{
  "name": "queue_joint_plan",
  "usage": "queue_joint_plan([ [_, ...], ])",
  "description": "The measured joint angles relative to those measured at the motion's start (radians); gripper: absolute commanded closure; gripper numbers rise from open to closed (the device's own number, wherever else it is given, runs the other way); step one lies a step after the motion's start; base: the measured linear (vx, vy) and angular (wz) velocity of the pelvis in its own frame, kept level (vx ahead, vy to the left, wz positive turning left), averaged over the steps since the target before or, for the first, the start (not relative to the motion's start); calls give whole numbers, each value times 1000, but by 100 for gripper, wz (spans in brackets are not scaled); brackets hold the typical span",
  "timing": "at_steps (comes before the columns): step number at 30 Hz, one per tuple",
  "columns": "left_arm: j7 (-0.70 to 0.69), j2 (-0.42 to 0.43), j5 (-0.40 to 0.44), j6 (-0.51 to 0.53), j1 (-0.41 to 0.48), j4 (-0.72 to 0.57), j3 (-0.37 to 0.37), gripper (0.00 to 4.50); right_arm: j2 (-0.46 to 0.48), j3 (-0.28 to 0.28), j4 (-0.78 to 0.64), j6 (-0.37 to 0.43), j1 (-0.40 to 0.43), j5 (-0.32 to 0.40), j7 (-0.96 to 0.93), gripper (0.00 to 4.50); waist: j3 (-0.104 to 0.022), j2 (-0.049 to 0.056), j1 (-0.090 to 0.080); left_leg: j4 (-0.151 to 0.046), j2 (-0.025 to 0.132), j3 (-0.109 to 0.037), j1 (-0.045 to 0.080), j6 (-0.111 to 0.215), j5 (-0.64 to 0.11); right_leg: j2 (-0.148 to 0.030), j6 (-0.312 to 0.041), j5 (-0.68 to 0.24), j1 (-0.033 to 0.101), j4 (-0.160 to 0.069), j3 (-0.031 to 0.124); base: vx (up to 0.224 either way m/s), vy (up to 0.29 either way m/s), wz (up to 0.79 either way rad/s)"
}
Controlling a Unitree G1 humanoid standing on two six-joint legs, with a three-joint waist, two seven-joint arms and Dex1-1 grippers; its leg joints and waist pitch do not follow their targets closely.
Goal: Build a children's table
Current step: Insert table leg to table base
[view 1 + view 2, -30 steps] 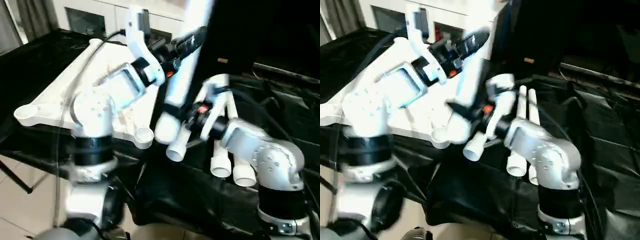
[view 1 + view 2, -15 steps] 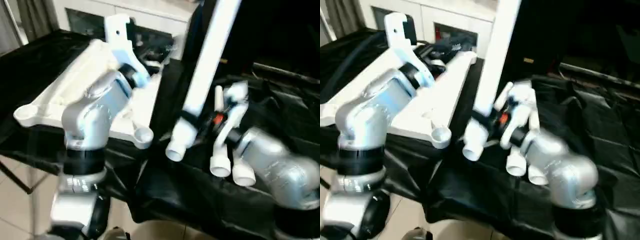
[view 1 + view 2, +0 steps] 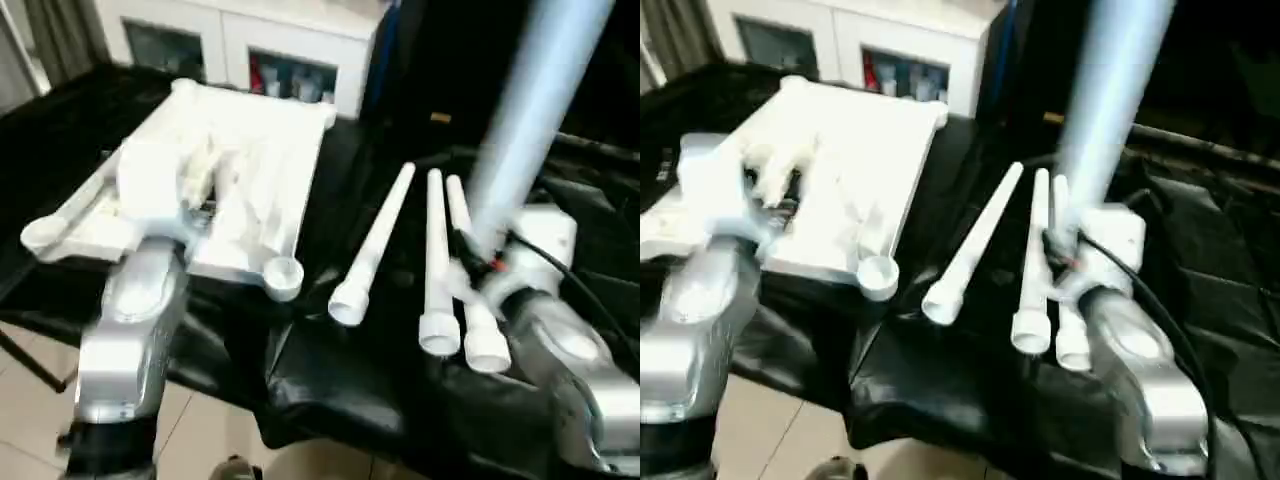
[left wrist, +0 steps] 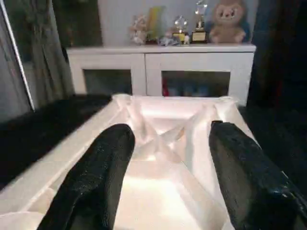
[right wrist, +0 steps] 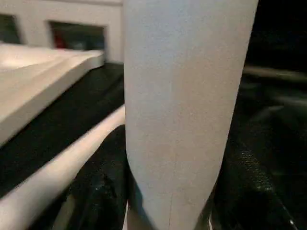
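- Presently, one long white tube leg (image 3: pixel 535 110) is held nearly upright by the right gripper (image 5: pixel 168 191); its long axis rises from the gripper toward the top of the head views, leaning slightly to the right. The two black fingers are seen closed around its smooth, round shaft, one on each side.
- Three further legs (image 3: pixel 375 245) are laid on the black cloth (image 3: pixel 400 390) in the middle of the work surface, well apart from its left and right edges. Their long axes run from the near edge toward the far edge, wider socket ends nearest the robot. The two right-hand legs lie side by side, apparently touching; the left one is angled away from them, so the gap widens toward the near edge.
- The tabletop (image 3: pixel 250 150) is placed underside up on the left half of the cloth, its long axis running toward the far edge. Moulded white plastic, crossing ribs and round corner sockets (image 3: pixel 283 277) are shown; the near sockets lie close to the cloth's near edge.
- The left gripper (image 4: pixel 165 167) is held above the ribbed underside, its matte black fingers (image 4: pixel 103 177) spread apart with nothing between them.
- Open black cloth is left between the tabletop and the angled leg, and at the right, beyond the held leg.
- A white cabinet (image 4: pixel 158 67) stands past the far edge.
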Motion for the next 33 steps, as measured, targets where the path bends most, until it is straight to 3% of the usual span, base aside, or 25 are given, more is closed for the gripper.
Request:
queue_joint_plan([
  [1, 5, 1, 13, -20, 35, 3, -3, 158, 19, -26, 0, -27, 11, -11, -25, 262, -2, 3, 1, 7, -5, 0, -1, 6, -4, -3, 5, 0, 0, 0, 7, -7, 57, -4],
  [4, 25, 1, 38, -42, 94, 46, 8, 158, 39, -75, 19, -80, 39, -21, -71, 262, 2, 22, 14, 39, -19, 16, 8, 38, -30, 2, 28, -1, -9, 1, 62, -47, 142, -26],
  [5, 27, 7, 44, -48, 96, 54, 19, 158, 40, -71, 19, -86, 45, -21, -70, 262, 3, 23, 9, 41, -24, 39, 16, 50, -38, 3, 33, -5, -13, 0, 86, -77, 177, -44],
  [7, 27, 27, 68, -65, 89, 58, 26, 158, 52, -36, 14, -89, 52, -16, -47, 262, 3, 24, -15, 42, -25, 82, 26, 66, -48, -4, 16, -19, -26, 9, 95, -52, 162, -48],
  [8, 25, 34, 75, -71, 71, 60, 30, 158, 63, -21, 13, -88, 58, -13, -35, 262, 5, 26, -29, 43, -19, 112, 29, 74, -53, -24, -18, -55, -45, 44, 51, -79, 171, -58],
  [9, 24, 35, 79, -74, 55, 61, 28, 158, 65, -14, 13, -87, 63, -11, -32, 262, 6, 27, -33, 43, -13, 137, 32, 78, -55, -32, -39, -82, -52, 73, 14, -112, 149, -64],
  [10, 23, 36, 82, -79, 36, 62, 23, 158, 66, -11, 14, -87, 63, -11, -28, 262, 13, 23, -28, 42, -8, 165, 38, 82, -57, -36, -57, -106, -49, 133, -31, -112, 149, -64],
  [11, 22, 36, 88, -93, 15, 64, 13, 158, 67, -11, 15, -88, 64, -13, -23, 262, 13, 9, -24, 40, -6, 206, 53, 83, -58, -31, -70, -134, -28, 185, -55, -120, 82, -64],
  [12, 22, 33, 91, -105, 5, 64, 8, 158, 66, -9, 16, -90, 57, -14, -16, 262, 6, -7, -22, 45, -13, 223, 56, 79, -60, -9, -70, -143, -17, 181, -29, -40, 42, -58],
  [13, 21, 25, 93, -110, 0, 70, -6, 158, 66, -10, 20, -91, 53, -13, -13, 262, 6, -4, -10, 96, -24, 171, 35, 30, -102, 0, -64, -141, -25, 173, -3, -40, 42, -58],
  [14, 21, 25, 96, -113, 8, 73, -13, 158, 71, -3, 32, -88, 40, -11, -9, 262, 5, 3, 8, 193, -75, 12, 7, 14, -134, 9, -50, -129, -24, 167, 34, 60, 58, -86],
  [15, 21, 26, 97, -113, 8, 84, -13, 158, 80, 6, 44, -87, 33, -4, -2, 262, 5, -2, 9, 237, -112, -73, 0, 13, -133, 9, -41, -119, -21, 153, 56, 6, 101, -85],
  [16, 21, 26, 97, -114, 3, 84, -13, 158, 82, 15, 49, -87, 28, 4, 7, 262, 2, -5, 10, 216, -119, -100, 9, 10, -132, 18, -37, -97, -18, 133, 87, 6, 101, -85],
  [19, 21, 30, 98, -124, -14, 78, -5, 158, 79, 47, 57, -89, -1, 6, 32, 262, -3, 9, 7, 101, -108, -130, 36, 11, -132, 75, -5, -51, -14, 82, 189, -65, 179, -49],
  [20, 21, 31, 101, -125, -15, 78, -2, 158, 76, 58, 61, -87, -11, 5, 46, 262, -8, 32, 3, 66, -93, -130, 51, -6, -119, 103, 14, -40, -12, 60, 218, -46, 270, -47],
  [21, 22, 32, 106, -125, -13, 82, 6, 158, 77, 73, 68, -86, -14, 5, 56, 262, -2, 35, -5, 67, -88, -119, 55, -10, -106, 106, 21, -36, -14, 44, 233, -86, 300, -58],
  [22, 24, 39, 111, -124, -4, 84, 21, 158, 82, 94, 77, -84, -18, 6, 69, 262, -2, 37, -18, 65, -87, -104, 51, 5, -99, 96, 1, -52, -19, 42, 214, -86, 300, -58],
  [23, 25, 45, 122, -113, -4, 92, 29, 158, 96, 120, 88, -81, -17, 6, 82, 262, -2, 40, -33, 66, -92, -93, 38, 21, -100, 55, -46, -88, -29, 74, 137, -117, 314, -47],
  [24, 29, 46, 134, -109, -7, 94, 30, 158, 98, 129, 91, -80, -16, 5, 89, 262, -2, 43, -44, 66, -96, -100, 33, 30, -99, 39, -55, -88, -35, 109, 68, -68, 304, -10],
  [25, 32, 45, 142, -108, -8, 94, 26, 158, 94, 131, 93, -80, -17, 4, 94, 262, -3, 48, -52, 65, -97, -104, 27, 32, -98, 39, -60, -81, -24, 106, 30, -68, 304, -10],
  [26, 33, 40, 145, -106, -9, 92, 22, 158, 91, 131, 94, -80, -26, 3, 96, 262, -4, 50, -58, 65, -106, -106, 17, 31, -97, 44, -68, -59, 5, 74, 1, -31, 246, -5],
  [28, 44, 13, 142, -93, -7, 92, 24, 158, 90, 134, 97, -80, -41, 4, 104, 262, -6, 49, -65, 65, -121, -107, 1, 21, -92, 53, -55, -60, 32, 60, -9, -29, 171, -13],
  [31, 63, -46, 125, -75, 2, 88, 20, 158, 89, 137, 108, -80, -43, 4, 105, 262, -10, 63, -70, 49, -116, -119, -9, 47, -66, 65, -34, -74, 31, 110, -4, -55, 85, 0],
  [32, 67, -57, 123, -71, 2, 86, 16, 158, 85, 137, 108, -80, -45, 3, 107, 262, -14, 57, -67, 42, -116, -119, -17, 44, -57, 57, -34, -73, 33, 96, 3, -65, -2, 4],
  [33, 67, -60, 123, -71, 2, 86, 14, 158, 79, 137, 108, -81, -47, 3, 110, 262, -16, 49, -63, 41, -118, -116, -25, 39, -52, 50, -24, -83, 41, 52, 16, -63, -100, -2],
])
